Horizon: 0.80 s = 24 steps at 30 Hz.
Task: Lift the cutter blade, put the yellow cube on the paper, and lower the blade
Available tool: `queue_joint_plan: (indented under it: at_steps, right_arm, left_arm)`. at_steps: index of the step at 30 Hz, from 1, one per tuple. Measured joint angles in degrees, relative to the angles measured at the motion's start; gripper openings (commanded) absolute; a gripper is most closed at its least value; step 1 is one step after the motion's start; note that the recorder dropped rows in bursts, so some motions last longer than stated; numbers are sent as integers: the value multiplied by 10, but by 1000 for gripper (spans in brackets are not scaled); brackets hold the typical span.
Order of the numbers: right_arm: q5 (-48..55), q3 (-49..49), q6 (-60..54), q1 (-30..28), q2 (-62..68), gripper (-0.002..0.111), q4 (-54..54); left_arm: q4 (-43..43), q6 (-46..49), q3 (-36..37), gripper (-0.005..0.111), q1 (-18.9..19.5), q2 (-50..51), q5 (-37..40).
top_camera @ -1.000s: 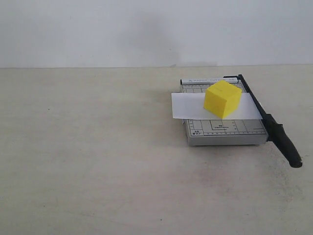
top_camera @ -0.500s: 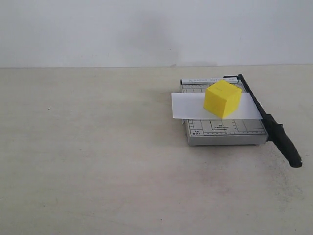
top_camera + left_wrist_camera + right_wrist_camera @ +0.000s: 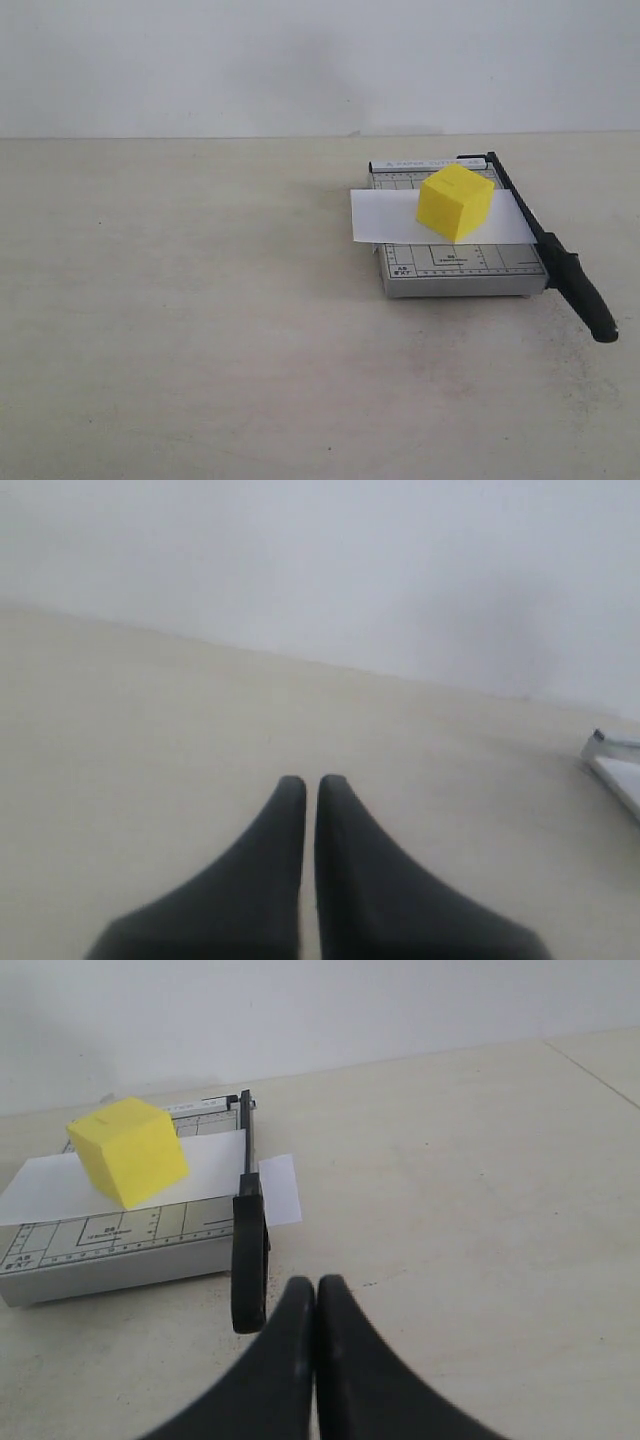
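The yellow cube (image 3: 456, 202) (image 3: 128, 1150) rests on the white paper (image 3: 385, 215) (image 3: 50, 1186), which lies across the grey gridded cutter board (image 3: 455, 268) (image 3: 110, 1245). The cutter blade (image 3: 560, 265) (image 3: 248, 1240) is down along the board's right edge, its thick black handle jutting past the front. A strip of paper shows beyond the blade in the right wrist view. My right gripper (image 3: 316, 1282) is shut and empty, hovering near the handle end. My left gripper (image 3: 311, 781) is shut and empty over bare table. Neither gripper appears in the exterior view.
A pale beige table (image 3: 200, 330) meets a white wall (image 3: 300, 60) at the back. In the left wrist view a corner of the cutter board (image 3: 615, 770) shows at the edge.
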Motion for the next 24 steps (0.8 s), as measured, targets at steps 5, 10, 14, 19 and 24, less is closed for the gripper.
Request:
queue_joint_plan:
  at_steps: [5,10,14,19,24]
  right_arm:
    - [0,0,0,0,0,0,0]
    - [0,0,0,0,0,0,0]
    - [0,0,0,0,0,0,0]
    - [0,0,0,0,0,0,0]
    - [0,0,0,0,0,0,0]
  left_arm:
    - [49,11,0,5,7,0,57]
    - [55,19,1,5,3,0,61]
    - [55,19,1,5,-24,0,61]
    - [55,22,1,5,-31,0,62]
    - [51,41,1,5,-31,0,62]
